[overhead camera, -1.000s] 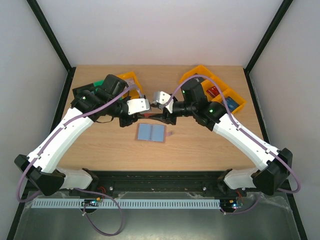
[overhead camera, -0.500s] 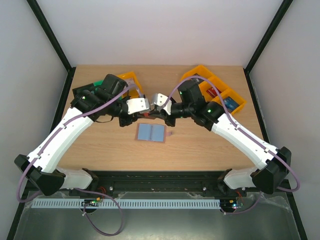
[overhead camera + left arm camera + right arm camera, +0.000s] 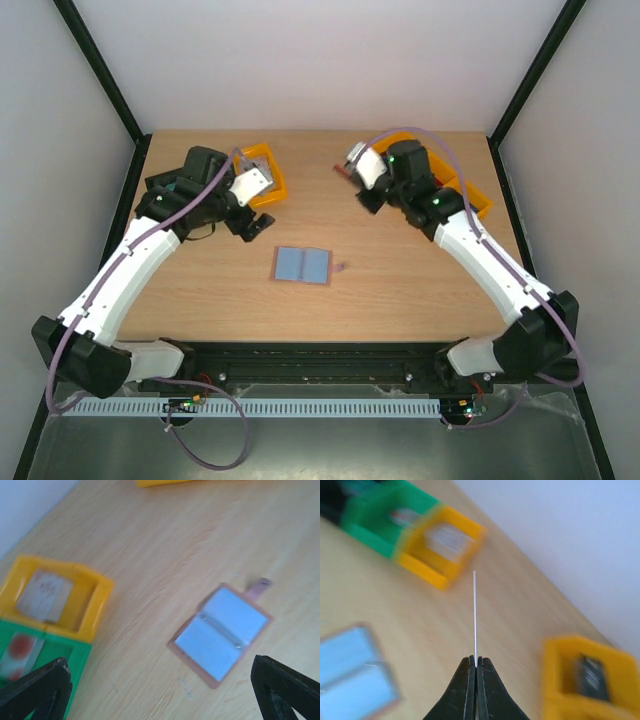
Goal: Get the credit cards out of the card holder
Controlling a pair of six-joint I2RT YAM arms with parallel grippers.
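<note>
So the card holder [image 3: 301, 265] is lying flat and open on the bench [image 3: 400, 290], blue panels up, about mid-bench between the two arms, neither touching it. We can't tell if anything sits in its pockets, it's too small and soft in every view.

The right hand [image 3: 475, 659] is pinched together on a thin card [image 3: 474, 610], up above the bench. From the wrist we only get it edge-on, a pale line, so its face and colour are lost to us; from above just a sliver shows past the hand. That wrist view is badly smeared too: there's a yellow bin [image 3: 555, 675] with something dark inside that we can't make out.

The left hand [image 3: 159, 662] is spread wide apart with nothing in it, over the bench beside the holder; its fingers [image 3: 35, 692] are cut off by the bottom edge. Near it an orange bin [image 3: 97, 600] holds a whitish card [image 3: 42, 595], and the green bin [image 3: 75, 665] touching it, cropped at the frame edge, holds a pale card with red blotches [image 3: 17, 652]
</note>
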